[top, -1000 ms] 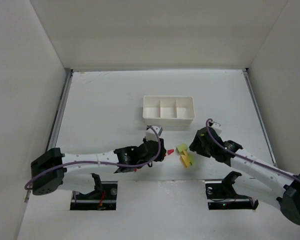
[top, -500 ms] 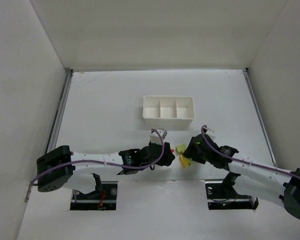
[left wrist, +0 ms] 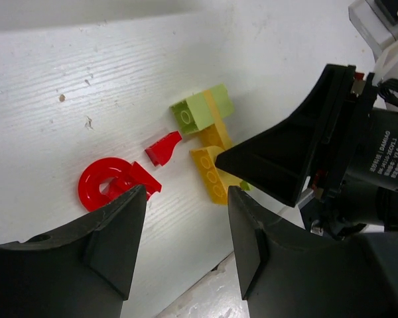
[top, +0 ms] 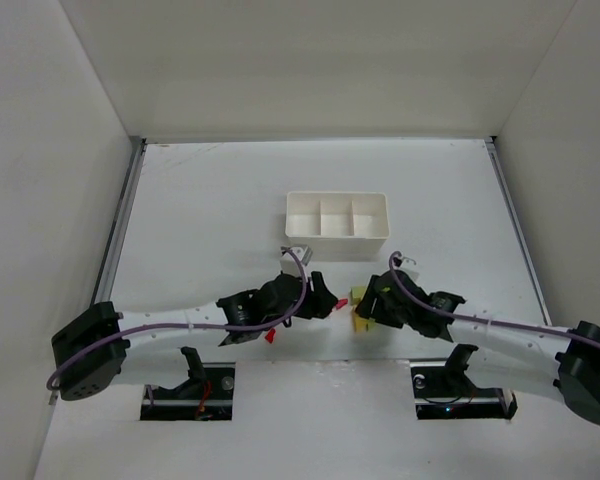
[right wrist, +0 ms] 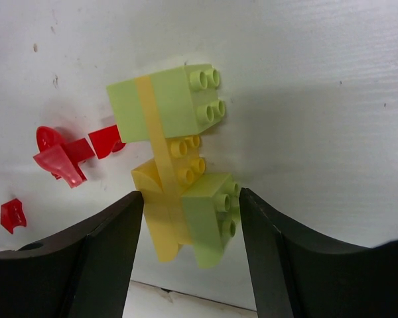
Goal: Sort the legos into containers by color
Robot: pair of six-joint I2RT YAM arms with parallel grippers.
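The legos lie near the table's front edge. A red half-disc [left wrist: 106,185] and a red wedge [left wrist: 163,148] sit left of a stuck-together cluster: a pale green brick [right wrist: 162,103], yellow pieces [right wrist: 160,199] and a second green brick [right wrist: 209,215]. A small red wedge [right wrist: 12,214] lies apart. My left gripper [left wrist: 186,218] is open over bare table just short of the red pieces. My right gripper [right wrist: 191,218] is open, its fingers close on either side of the cluster's near end. The white containers tray [top: 336,225] stands behind, its compartments bare.
The two grippers face each other a few centimetres apart across the legos [top: 358,303]. A red bit [top: 270,336] shows beside the left arm's wrist. The table's front edge [right wrist: 186,301] runs just under the right gripper. White walls enclose the table.
My left gripper has opened from nearly shut and stayed near the red pieces. My right gripper has slid left onto the yellow-green cluster and widened a little.
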